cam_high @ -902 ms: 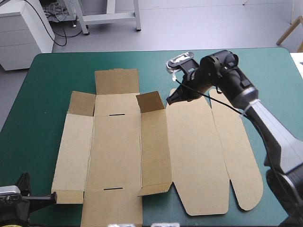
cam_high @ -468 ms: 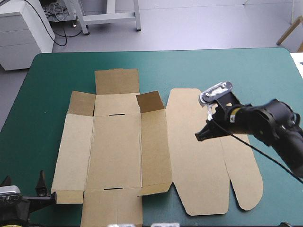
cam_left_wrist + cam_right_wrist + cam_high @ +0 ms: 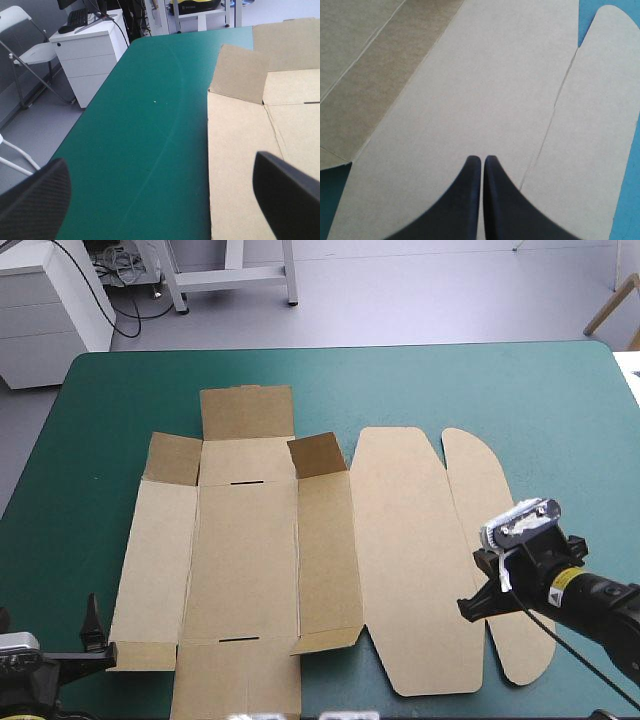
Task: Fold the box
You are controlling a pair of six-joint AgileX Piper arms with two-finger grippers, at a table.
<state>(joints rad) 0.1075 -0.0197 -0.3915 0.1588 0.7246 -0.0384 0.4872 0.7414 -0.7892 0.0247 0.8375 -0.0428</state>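
right claw [image 3: 482, 159], clenched empty, hovers over the box [image 3: 250, 540] lid; left claw [image 3: 157, 162] spread.

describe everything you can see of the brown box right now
The box is one cut sheet of brown board, unfolded on the teal-green cover, creased into long panels. Two small far flaps tilt up; the rest looks flat. Two thin slots cut the middle panel. Two round-ended panels lie toward the table's right edge. The right gripper, shut, is over the wider one, beside their crease; contact cannot be told. The left gripper, open, sits by its near left corner, holding nothing.
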